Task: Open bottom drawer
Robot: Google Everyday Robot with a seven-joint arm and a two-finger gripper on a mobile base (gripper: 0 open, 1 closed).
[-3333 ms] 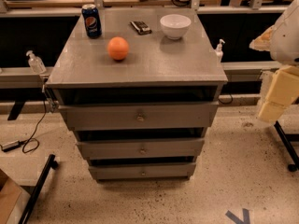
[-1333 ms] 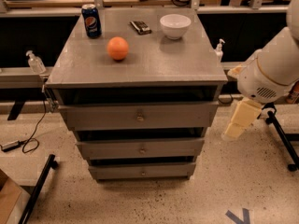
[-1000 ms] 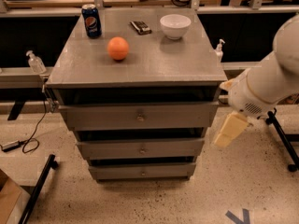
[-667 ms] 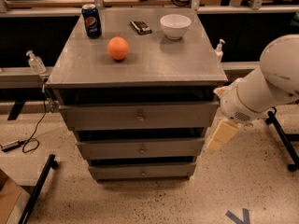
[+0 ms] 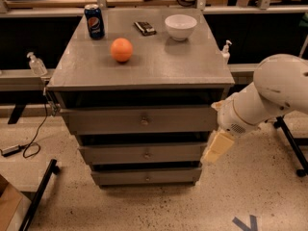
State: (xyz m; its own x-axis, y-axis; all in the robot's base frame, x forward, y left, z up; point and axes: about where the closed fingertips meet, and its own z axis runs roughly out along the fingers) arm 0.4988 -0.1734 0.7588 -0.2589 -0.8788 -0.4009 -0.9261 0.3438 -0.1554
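**Gripper held at the cabinet's right edge; bottom drawer shut**

The grey drawer cabinet (image 5: pixel 144 66) is flanked on its right by the white arm (image 5: pixel 269 93). The bottom drawer (image 5: pixel 120 177), lowest in the cabinet, is seen closed. The cream gripper (image 5: pixel 217 147) is held at the cabinet's front right corner, level with the middle drawer (image 5: pixel 110 154). Nothing is seen held in it, and it is fully open. The small round knob (image 5: pixel 147 179) is centred low on the cabinet, well apart from the gripper. If height is misjudged, the middle drawer could be pulled instead, or the knob missed.
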